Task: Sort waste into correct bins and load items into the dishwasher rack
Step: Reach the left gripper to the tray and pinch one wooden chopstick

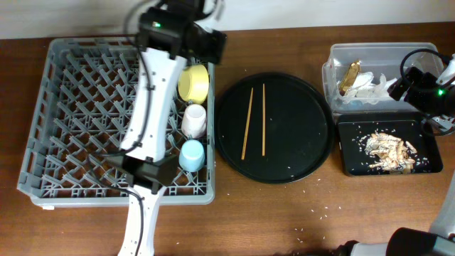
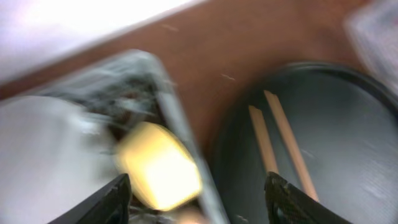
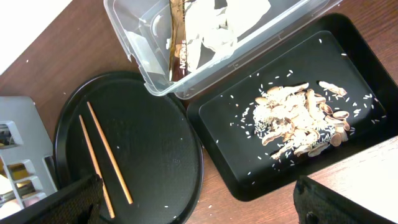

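Looking out from the left gripper, I see its two dark fingers spread wide with nothing between them; this view is blurred. Closest, just beyond the fingertips, the yellow bowl sits inside the dishwasher rack, up against its rim. Ahead and to the right of the hand, beyond that rim, the two chopsticks lie side by side without touching on the round black tray. I judge them the next things to load. They are light, stiff, thin wood lying flat on a smooth surface, so they may roll or skid away from a closing finger. I would pinch one across its middle, jaws square to its length, fingertips nearly grazing the tray. Farthest off, the right gripper hangs wide and holds nothing. Beyond its fingers lie the flat black tray scattered with food scraps, then the clear tub holding white napkins and a gold wrapper.
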`<state>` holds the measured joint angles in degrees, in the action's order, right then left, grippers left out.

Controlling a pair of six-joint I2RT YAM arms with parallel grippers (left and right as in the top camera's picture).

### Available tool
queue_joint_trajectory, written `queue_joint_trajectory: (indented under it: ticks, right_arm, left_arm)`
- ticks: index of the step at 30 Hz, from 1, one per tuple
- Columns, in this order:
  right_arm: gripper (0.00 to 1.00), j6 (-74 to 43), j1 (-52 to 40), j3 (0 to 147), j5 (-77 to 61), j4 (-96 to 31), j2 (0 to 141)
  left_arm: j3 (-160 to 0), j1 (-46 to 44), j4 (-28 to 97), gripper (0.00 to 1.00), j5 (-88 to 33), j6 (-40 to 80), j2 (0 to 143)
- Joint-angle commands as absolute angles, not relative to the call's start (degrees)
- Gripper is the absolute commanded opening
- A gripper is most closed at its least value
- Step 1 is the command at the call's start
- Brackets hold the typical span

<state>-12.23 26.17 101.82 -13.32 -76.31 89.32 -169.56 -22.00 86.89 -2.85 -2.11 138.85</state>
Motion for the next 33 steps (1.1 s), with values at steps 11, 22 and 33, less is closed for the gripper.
queue_joint_trajectory:
  ticks: [11,22,33]
  right_arm:
    - [0.99,-12.45,26.26,101.51,-12.82,-76.31,89.47]
    - [0.98,-12.45,26.26,101.51,-12.82,-76.31,89.47]
    - [0.98,-12.45,26.26,101.51,-12.82,-76.31,89.47]
  left_arm:
    - [-143.35,-34.50,81.23,0.62,-2.15,6.94,139.20]
    - [-126.15,-35.53,70.96,0.61,-2.22,11.31,139.20]
    - [-120.99,-36.49,67.02,0.49,-3.20,11.29,140.53]
